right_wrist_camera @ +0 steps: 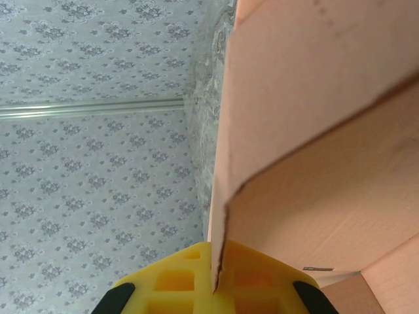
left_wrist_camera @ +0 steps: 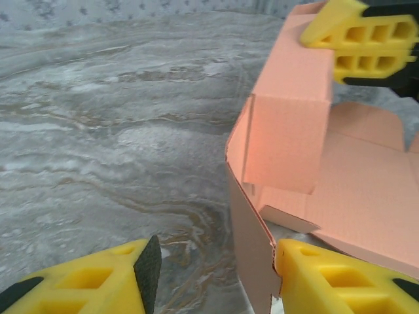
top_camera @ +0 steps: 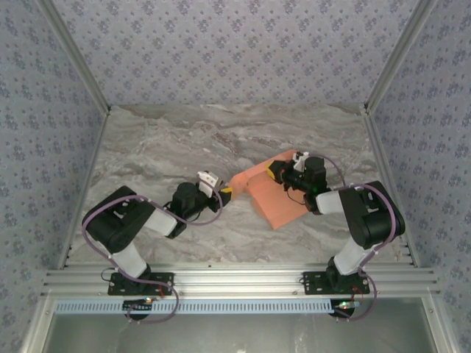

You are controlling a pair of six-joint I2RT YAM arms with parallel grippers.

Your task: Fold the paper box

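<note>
- The paper box (top_camera: 272, 202) lies on the bench (top_camera: 169, 140) right of centre, between my two arms. Its base panel is flat on the marble.
- My right pincer (left_wrist_camera: 357, 42) is pressed together on the top edge of a raised panel, holding it upright. From that wrist, the thin card runs edge-on into the yellow pads (right_wrist_camera: 177, 281).
- My left pincer (left_wrist_camera: 216, 271) is spread and straddles the near upright wall. The card sits just against one finger (left_wrist_camera: 340, 275), while the other finger (left_wrist_camera: 85, 281) is well apart over bare bench. Nothing is pinched there yet.
- Done so far, as I judge it: about halfway. Two walls are up, and a creased tab hangs inward at their corner.
- Left to do: the other walls and flaps lie flat or loose, the corner tab looks untucked, and no lid is closed.
- Hard to make out: from above, my right arm covers the far end of the box. The right wrist view is too close to tell which panel is which. I cannot count the remaining flaps or see whether any tab is locked.
</note>
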